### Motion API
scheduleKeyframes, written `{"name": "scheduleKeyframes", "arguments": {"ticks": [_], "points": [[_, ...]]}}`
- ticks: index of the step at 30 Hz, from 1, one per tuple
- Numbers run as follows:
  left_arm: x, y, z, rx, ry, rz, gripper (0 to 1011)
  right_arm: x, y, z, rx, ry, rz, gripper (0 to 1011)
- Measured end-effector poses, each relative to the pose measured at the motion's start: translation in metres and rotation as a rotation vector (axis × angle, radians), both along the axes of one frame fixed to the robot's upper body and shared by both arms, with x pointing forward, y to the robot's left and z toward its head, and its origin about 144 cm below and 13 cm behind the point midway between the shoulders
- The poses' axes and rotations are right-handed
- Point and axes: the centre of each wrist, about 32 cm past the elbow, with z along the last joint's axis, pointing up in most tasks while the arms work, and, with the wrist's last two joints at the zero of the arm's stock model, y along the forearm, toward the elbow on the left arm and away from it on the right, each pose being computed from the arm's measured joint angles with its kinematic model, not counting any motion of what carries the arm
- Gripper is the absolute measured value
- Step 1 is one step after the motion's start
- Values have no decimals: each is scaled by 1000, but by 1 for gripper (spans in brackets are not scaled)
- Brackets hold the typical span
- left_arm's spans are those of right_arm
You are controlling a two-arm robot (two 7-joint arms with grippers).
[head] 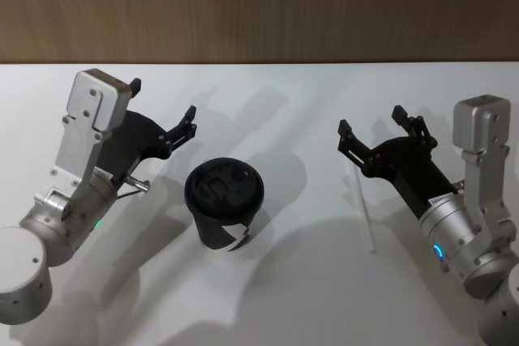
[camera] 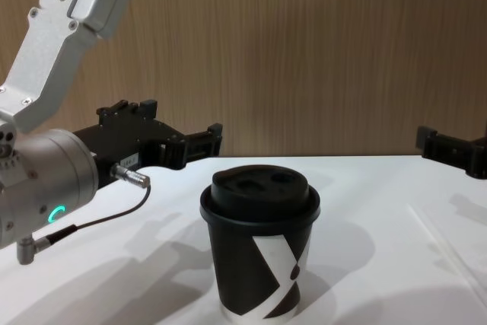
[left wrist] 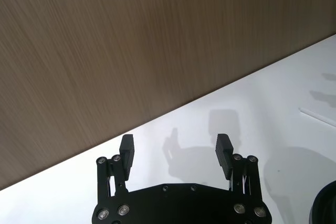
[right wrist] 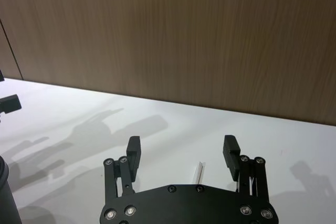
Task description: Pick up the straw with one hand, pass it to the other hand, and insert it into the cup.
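Hovering above the white table, the slim black right gripper on its silver cylindrical wrist had its two fingers spread wide, with nothing between them. The long, thin, straight white paper straw lay flat on the table just beneath this gripper, on the side of its inner finger, and ran back alongside its wrist. Nothing touched it. From the right wrist view, the straw showed one end low in the gap between the parted fingers of the right gripper.

To the inner side of that gripper, beyond the straw, stood the black paper cup with its white X-shaped mark. It was upright, and its black domed plastic lid was on.

On the far side of the cup, the long black left gripper, on a silver wrist with a green ring light, was held off the table. Its fingers were also spread apart and empty. The cup stood nearer this gripper than the right one, just off its inner fingertip.

In the chest view, the left gripper pointed across above and behind the cup. The right gripper reached in from the opposite edge, with the straw lying below it. Behind both ran a brown wood-grain wall.
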Motion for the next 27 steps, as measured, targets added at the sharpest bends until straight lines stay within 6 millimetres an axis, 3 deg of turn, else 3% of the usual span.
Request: {"name": "scheduleKeyframes", "arguments": {"ticks": [27], "points": [[0,0,0,0,0,0,1001,0,0,0,0,0,0,999]]}}
